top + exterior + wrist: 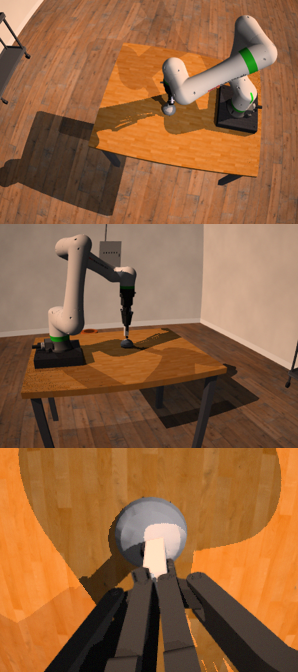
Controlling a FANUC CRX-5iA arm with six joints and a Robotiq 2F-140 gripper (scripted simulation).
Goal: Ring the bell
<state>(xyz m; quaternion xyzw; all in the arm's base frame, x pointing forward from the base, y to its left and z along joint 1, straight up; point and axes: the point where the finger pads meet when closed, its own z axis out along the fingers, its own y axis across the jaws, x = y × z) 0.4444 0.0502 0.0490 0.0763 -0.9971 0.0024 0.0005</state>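
Pointing straight down near the centre of the exterior view, the gripper (pixel 126 334) hangs over the bell (pixel 127 343), its fingers pressed together with nothing between them. Pale fingertips show in the wrist view, lying over the middle of the bell's grey dome (pixel 136 527), just above centre frame. Whether the tips touch the button cannot be told; in the exterior view a thin gap or none at all, unresolved.

Bell position: on the wooden table (pixel 154 367), in the shaded band across the tabletop, slightly left of centre in the exterior view and just right of centre in the top view (pixel 168 110). Dome sits upright on the surface.

Arm (pixel 221 74): white links with green bands, reaching from a dark base block (pixel 249 127) at the right edge of the table in the top view. Wrist hides most of the gripper from above.

Surroundings: dark cart (pixel 17 52) at the upper left of the top view, wood plank floor (pixel 55 179), grey box (pixel 110 251) on the back wall.
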